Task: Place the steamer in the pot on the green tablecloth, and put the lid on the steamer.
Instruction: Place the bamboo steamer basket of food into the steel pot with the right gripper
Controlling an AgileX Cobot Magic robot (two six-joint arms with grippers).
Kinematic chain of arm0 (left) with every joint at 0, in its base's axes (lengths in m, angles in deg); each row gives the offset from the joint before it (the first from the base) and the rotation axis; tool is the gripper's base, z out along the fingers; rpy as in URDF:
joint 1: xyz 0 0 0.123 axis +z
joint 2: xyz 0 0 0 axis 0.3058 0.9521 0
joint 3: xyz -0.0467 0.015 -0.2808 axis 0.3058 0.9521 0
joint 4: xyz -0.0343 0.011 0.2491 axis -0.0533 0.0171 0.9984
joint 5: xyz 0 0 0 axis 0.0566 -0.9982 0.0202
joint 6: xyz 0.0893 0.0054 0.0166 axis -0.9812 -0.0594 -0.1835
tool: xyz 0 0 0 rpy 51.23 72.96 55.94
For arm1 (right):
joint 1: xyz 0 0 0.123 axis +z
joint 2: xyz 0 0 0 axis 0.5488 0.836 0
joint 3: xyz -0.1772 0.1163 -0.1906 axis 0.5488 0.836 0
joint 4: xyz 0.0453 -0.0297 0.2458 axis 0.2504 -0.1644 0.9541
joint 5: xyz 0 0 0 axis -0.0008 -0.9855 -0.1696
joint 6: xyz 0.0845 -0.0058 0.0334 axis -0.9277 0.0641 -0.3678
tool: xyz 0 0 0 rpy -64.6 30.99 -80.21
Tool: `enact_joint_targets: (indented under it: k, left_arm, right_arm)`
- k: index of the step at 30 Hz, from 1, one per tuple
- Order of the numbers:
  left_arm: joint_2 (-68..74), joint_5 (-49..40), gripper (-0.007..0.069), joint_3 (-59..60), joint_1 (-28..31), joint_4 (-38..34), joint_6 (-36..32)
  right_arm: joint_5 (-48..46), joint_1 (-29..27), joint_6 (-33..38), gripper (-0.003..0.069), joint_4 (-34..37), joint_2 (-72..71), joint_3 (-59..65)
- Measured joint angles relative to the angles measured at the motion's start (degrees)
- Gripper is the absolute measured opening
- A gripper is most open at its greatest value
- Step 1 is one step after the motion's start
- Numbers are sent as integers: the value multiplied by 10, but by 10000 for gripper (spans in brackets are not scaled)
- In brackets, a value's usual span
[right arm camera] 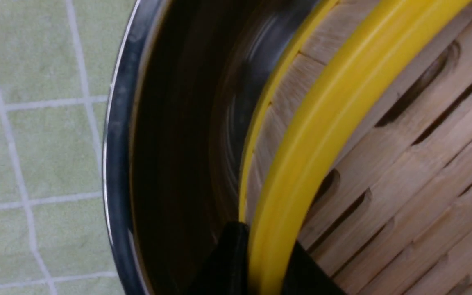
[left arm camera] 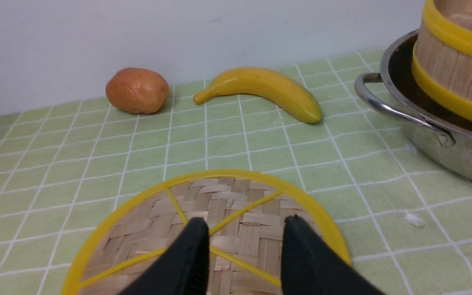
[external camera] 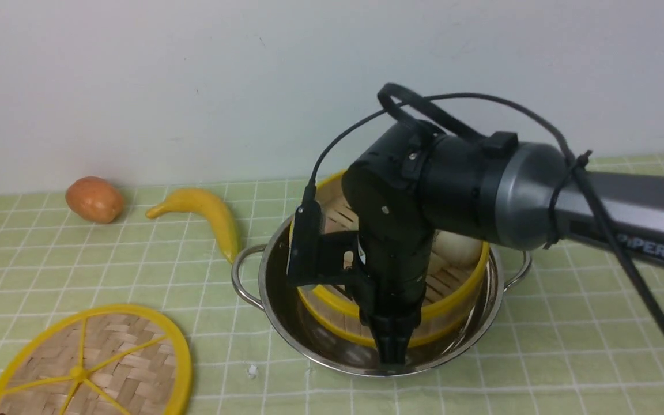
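The steamer is inside the pot on the green tablecloth and leans a little. My right gripper is shut on its near yellow rim. In the right wrist view the right gripper has one finger outside the wall and one over the steamer's slatted floor, beside the pot's rim. The lid lies flat on the cloth at the front left. My left gripper is open and empty in front of the lid, well above the table; it is out of the front view.
A yellow banana lies just left of the pot's left handle. A brown-orange fruit sits at the back left near the wall. A pale round bun lies inside the steamer. A small white scrap lies on the cloth.
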Motion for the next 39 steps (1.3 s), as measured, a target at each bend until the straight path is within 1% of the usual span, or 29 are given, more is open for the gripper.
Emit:
enact_joint_targets:
  k: [11, 14, 16, 17, 20, 21, 22, 25, 26, 27, 29, 31, 32, 33, 35, 39]
  left_arm:
    - [0, 0, 243, 0, 0, 0, 0]
    - [0, 0, 243, 0, 0, 0, 0]
    - [0, 0, 243, 0, 0, 0, 0]
    - [0, 0, 243, 0, 0, 0, 0]
    - [0, 0, 243, 0, 0, 0, 0]
    - [0, 0, 243, 0, 0, 0, 0]
    - [0, 0, 243, 0, 0, 0, 0]
    - [0, 0, 243, 0, 0, 0, 0]
    - [0, 0, 243, 0, 0, 0, 0]
    - [0, 0, 243, 0, 0, 0, 0]
    - [0, 0, 243, 0, 0, 0, 0]
    - [0, 0, 243, 0, 0, 0, 0]
    - [0, 0, 243, 0, 0, 0, 0]
    - [0, 0, 243, 0, 0, 0, 0]
    - [0, 0, 243, 0, 0, 0, 0]
    - [0, 0, 243, 0, 0, 0, 0]
  right_arm:
    - [12, 0, 11, 62, 8, 16, -1]
    - [10, 0, 10, 76, 8, 16, -1]
    - [9, 0, 10, 110, 8, 16, -1]
    - [9, 0, 10, 113, 8, 16, -1]
    - [-1, 1, 10, 204, 8, 16, -2]
    - [-1, 1, 10, 210, 8, 16, -2]
    - [-6, 1, 7, 248, 6, 16, -2]
    - [-10, 1, -10, 324, -3, 16, -4]
    - [-11, 1, -16, 345, -3, 16, -4]
    - [-11, 1, -17, 349, -3, 16, -4]
    - [-11, 1, -34, 407, -3, 14, -4]
    - [-11, 1, -46, 440, -3, 8, -4]
    - [-11, 1, -47, 444, -3, 7, -4]
    - [-11, 1, -54, 465, -3, -1, -4]
    - [-11, 1, -57, 484, -3, -16, -4]
    - [-12, 1, -62, 497, -3, -45, -16]
